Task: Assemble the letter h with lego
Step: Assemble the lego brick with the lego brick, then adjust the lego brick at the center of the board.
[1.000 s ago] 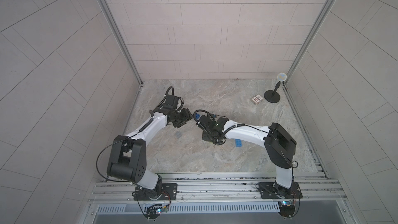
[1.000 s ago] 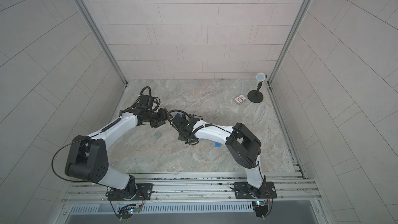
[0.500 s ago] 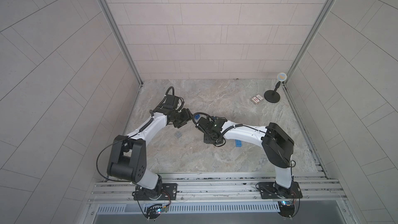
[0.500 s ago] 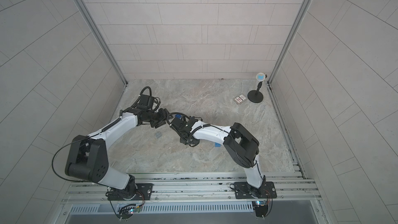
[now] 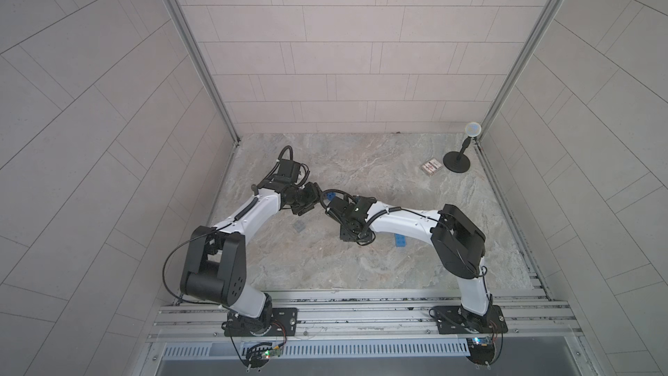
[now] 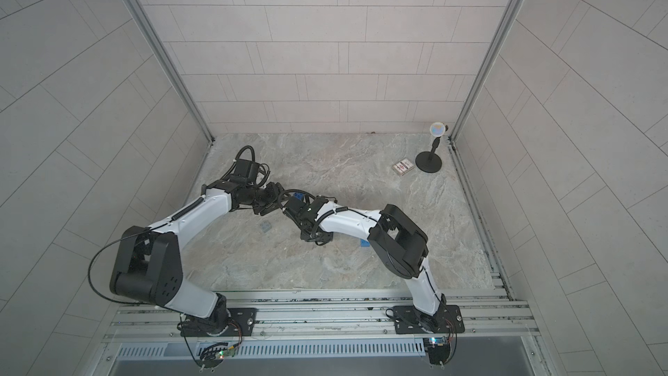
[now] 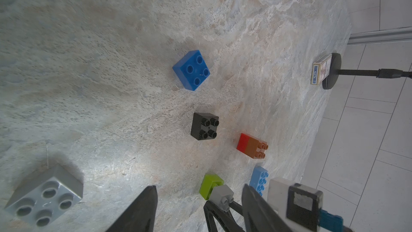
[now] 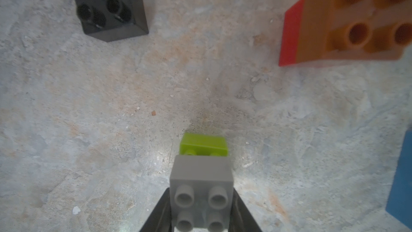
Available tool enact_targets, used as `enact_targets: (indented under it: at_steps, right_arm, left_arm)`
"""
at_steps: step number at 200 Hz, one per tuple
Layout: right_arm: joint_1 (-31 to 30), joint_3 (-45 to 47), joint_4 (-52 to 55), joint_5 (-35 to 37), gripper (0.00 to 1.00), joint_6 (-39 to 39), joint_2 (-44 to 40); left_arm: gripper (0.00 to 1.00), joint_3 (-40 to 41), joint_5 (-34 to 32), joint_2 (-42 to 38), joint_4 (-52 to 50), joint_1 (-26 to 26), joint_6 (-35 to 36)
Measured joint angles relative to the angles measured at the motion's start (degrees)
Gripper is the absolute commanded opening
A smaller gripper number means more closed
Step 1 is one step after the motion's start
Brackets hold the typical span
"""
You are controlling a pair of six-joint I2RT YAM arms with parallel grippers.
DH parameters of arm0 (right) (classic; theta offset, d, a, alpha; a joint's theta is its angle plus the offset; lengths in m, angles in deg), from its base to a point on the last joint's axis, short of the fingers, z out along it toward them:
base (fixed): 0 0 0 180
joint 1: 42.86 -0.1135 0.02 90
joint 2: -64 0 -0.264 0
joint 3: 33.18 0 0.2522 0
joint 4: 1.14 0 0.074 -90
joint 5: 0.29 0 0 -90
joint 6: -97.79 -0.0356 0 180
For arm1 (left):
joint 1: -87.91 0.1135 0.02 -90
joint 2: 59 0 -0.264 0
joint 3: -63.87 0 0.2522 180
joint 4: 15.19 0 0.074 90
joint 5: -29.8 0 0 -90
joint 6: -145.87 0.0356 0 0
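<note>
In the right wrist view my right gripper (image 8: 201, 210) is shut on a grey brick (image 8: 201, 175), studs up, held right over the lime green brick (image 8: 204, 143) on the floor. My left gripper (image 7: 198, 186) hangs open just beside them with nothing in it. A blue brick (image 7: 191, 70), a black brick (image 7: 205, 126), a joined orange-on-red pair (image 7: 250, 146), a light blue longer brick (image 7: 258, 179) and a second grey brick (image 7: 44, 197) lie loose. In both top views the two grippers (image 5: 314, 200) (image 5: 352, 238) meet left of centre. No letter h stands assembled.
A flat patterned box (image 5: 431, 167) and a black stand (image 5: 457, 164) with a round top sit at the back right. Tiled walls close three sides, and a metal rail (image 5: 361, 311) carrying both arm bases runs along the front.
The right arm's wrist has shifted slightly left toward the left gripper. The left arm has stayed put.
</note>
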Motion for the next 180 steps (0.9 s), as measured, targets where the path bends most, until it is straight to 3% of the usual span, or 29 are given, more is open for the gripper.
enact_targets:
  at_steps: [37,53,69,98,113,148,180]
  right_arm:
    - [0.1,-0.3,0.3,-0.4,0.53,0.3,0.4]
    - [0.4,-0.7,0.2,-0.6,0.69,0.4,0.8]
    - [0.4,-1.0,0.5,-0.6,0.78,1.3,0.8]
    - [0.4,-1.1,-0.2,-0.8,0.8,2.4,-0.1]
    - [0.5,0.0,-1.6,-0.9,0.8,3.3,-2.5]
    - [0.9,10.2,-5.9,1.0,0.75,7.2,-19.1]
    - [7.0,25.1,-11.9,2.8,0.68,13.6,-38.7]
  left_arm:
    - [0.68,0.0,0.2,0.0,0.0,0.0,0.0]
    - [0.68,0.0,0.4,0.0,0.0,0.0,0.0]
    - [0.68,0.0,0.5,0.0,0.0,0.0,0.0]
    - [0.67,0.0,0.6,0.0,0.0,0.0,0.0]
    - [0.62,0.0,0.5,0.0,0.0,0.0,0.1]
    - [0.54,-0.3,-2.3,-1.1,-1.8,-2.6,2.5]
    - [0.49,-2.8,-4.2,-1.5,-4.5,-11.4,6.0]
